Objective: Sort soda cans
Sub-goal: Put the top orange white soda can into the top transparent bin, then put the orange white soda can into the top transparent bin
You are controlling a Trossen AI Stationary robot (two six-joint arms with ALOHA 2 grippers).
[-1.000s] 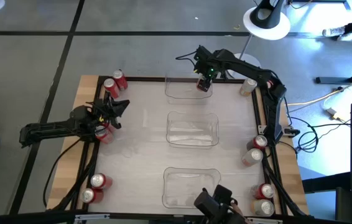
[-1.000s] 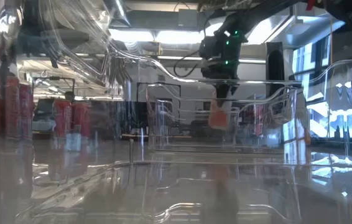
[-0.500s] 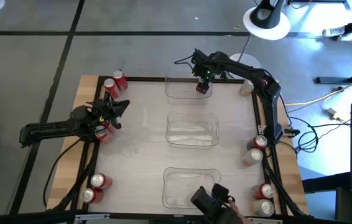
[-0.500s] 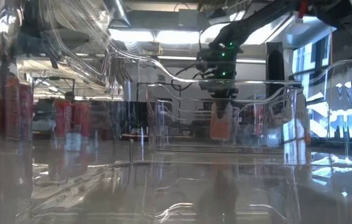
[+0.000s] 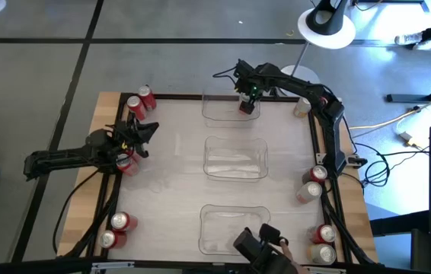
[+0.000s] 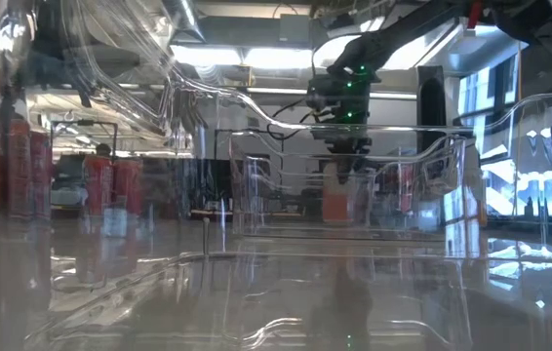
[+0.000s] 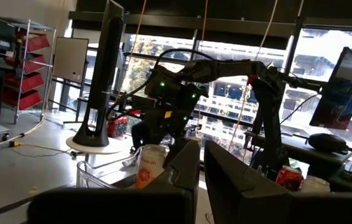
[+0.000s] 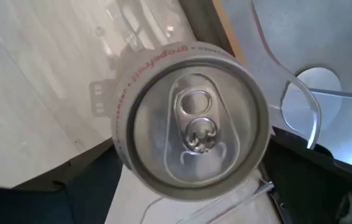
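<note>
A white-and-pink can stands upright inside the clear tray at the tabletop's far edge, toward that tray's right end. The right gripper hangs directly over it, fingers spread wide and clear of the can. The left gripper sits near the left edge with its fingers closed together, holding nothing. Other cans stand along the left and right edges.
</note>
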